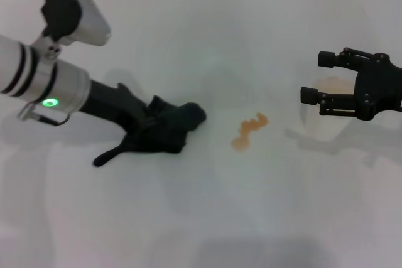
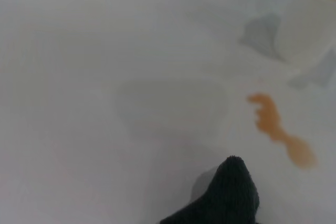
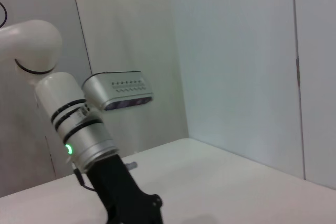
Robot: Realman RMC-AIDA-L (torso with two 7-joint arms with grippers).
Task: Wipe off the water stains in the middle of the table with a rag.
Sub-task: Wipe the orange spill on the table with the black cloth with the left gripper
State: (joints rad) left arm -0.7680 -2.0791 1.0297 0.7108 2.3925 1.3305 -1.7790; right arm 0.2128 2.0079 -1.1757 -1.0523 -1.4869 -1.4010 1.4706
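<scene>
A: L gripper (image 1: 147, 127)?
B: Fingers buried in black rag (image 1: 164, 130), pressed on table (image 1: 201, 218); rag gripped. Orange stain (image 1: 249, 131) just beyond it, toward R.
A: R gripper (image 1: 313, 78)?
B: Spread wide, hovering past stain; paper cup (image 1: 323, 117) partly hidden behind it.

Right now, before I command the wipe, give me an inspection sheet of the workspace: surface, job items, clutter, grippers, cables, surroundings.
Surface: broad white smooth table, dry apart from one spill.
Job's things: small orange-brown wavy-edged puddle mid-table, unwiped; soft black cloth rag held in the left gripper to the robot's left of the puddle, apart from it.
Clutter: white paper cup holding orange-brown liquid, to the robot's right of the puddle.
Grippers: left gripper closed on the rag; right gripper open, raised beside and above the cup, holding nothing.
Cables: thin cable loop beneath the left wrist.
Surroundings: pale wall panels behind the table.
</scene>
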